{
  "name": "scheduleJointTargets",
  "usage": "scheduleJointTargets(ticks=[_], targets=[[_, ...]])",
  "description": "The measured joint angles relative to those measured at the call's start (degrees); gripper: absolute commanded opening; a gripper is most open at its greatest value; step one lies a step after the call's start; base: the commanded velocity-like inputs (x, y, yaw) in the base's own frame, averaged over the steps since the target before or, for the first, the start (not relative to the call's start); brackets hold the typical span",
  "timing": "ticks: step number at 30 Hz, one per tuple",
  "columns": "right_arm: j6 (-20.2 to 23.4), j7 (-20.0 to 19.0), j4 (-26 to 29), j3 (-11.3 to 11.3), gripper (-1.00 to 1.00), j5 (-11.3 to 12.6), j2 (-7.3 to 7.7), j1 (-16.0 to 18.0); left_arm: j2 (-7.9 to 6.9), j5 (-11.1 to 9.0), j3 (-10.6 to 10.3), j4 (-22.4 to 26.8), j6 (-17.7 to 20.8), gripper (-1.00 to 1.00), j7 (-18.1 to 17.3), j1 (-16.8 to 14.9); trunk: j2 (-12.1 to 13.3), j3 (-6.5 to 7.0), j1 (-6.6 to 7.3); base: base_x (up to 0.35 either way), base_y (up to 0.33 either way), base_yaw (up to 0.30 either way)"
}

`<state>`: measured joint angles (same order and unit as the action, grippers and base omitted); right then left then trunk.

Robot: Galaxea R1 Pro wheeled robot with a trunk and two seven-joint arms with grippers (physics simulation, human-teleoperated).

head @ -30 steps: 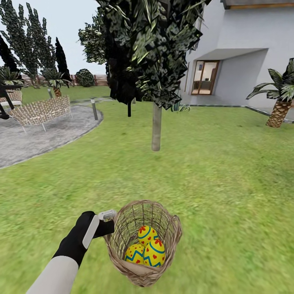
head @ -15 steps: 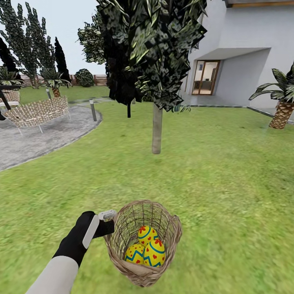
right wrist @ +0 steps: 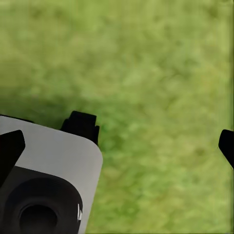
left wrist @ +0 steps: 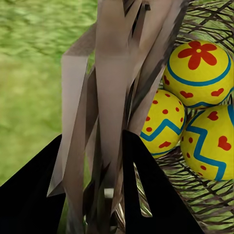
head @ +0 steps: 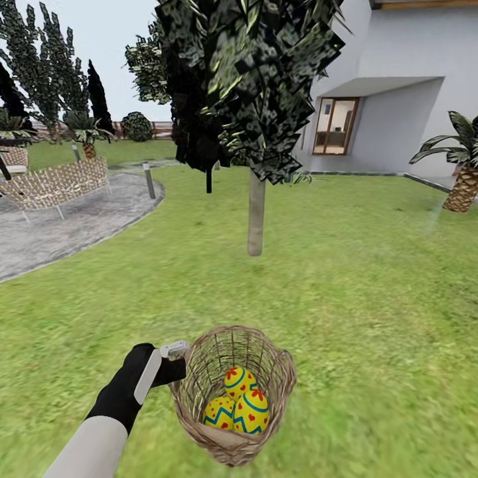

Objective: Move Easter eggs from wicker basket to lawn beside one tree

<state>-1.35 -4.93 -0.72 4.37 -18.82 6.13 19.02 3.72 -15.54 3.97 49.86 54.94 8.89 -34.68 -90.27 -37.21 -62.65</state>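
The brown wicker basket (head: 281, 372) hangs just above the lawn (head: 372, 285) at the lower middle of the head view. My left gripper (head: 175, 357) is shut on its rim. Three yellow Easter eggs with blue zigzags and red marks lie in it: (head: 239, 381), (head: 251, 411), (head: 218, 413). In the left wrist view the wicker rim (left wrist: 112, 97) sits between my left gripper (left wrist: 97, 185), with the eggs (left wrist: 199, 73) just beyond. A tree with a thin grey trunk (head: 255, 212) stands straight ahead. My right gripper (right wrist: 118, 146) is open over grass.
A grey paved patio (head: 60, 229) with pale lattice chairs (head: 56, 182) and a short post (head: 151, 180) lies to the left. The white house (head: 398, 99) and a palm (head: 465, 182) stand to the right. Open grass runs between the basket and the tree.
The whole view has shifted: the tree trunk looks slightly nearer and lower, and the patio and palm slide outward. The basket, eggs and left arm keep their place in the picture.
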Motion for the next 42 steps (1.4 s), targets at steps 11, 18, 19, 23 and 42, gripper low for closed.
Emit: scheduleJointTargets(ticks=[11, 18, 19, 23, 42], targets=[[0.0, 0.0, 0.01, 0.0, 1.0, 0.0, 0.0, 0.0, 0.0, 0.01, 0.0, 0.0, 0.02, -1.0, 0.0, 0.0, 0.0, 0.0, 0.0, 0.323, 0.0, 0.0], [0.0, 0.0, 0.0, 0.0, 1.0, 0.0, 0.0, 0.0, 0.0, 0.01, 0.0, 0.0, 0.01, -1.0, 0.0, 0.0, 0.0, 0.0, 0.0, 0.322, 0.0, 0.0], [0.0, 0.0, 0.0, 0.0, 1.0, 0.0, 0.0, 0.0, 0.0, 0.01, 0.0, 0.0, 0.02, -1.0, 0.0, 0.0, 0.0, 0.0, 0.0, 0.323, 0.0, 0.0], [0.0, 0.0, 0.01, 0.0, 1.0, 0.0, 0.0, 0.0, 0.0, 0.0, 0.0, 0.0, 0.03, -1.0, 0.0, 0.0, 0.0, 0.0, 0.0, 0.323, 0.0, 0.0], [0.0, 0.0, 0.0, 0.0, 1.0, 0.0, 0.0, 0.0, 0.04, 0.03, -0.05, 0.0, 0.05, -1.0, 0.0, 0.0, 0.0, 0.0, 0.0, 0.323, 0.0, 0.0]])
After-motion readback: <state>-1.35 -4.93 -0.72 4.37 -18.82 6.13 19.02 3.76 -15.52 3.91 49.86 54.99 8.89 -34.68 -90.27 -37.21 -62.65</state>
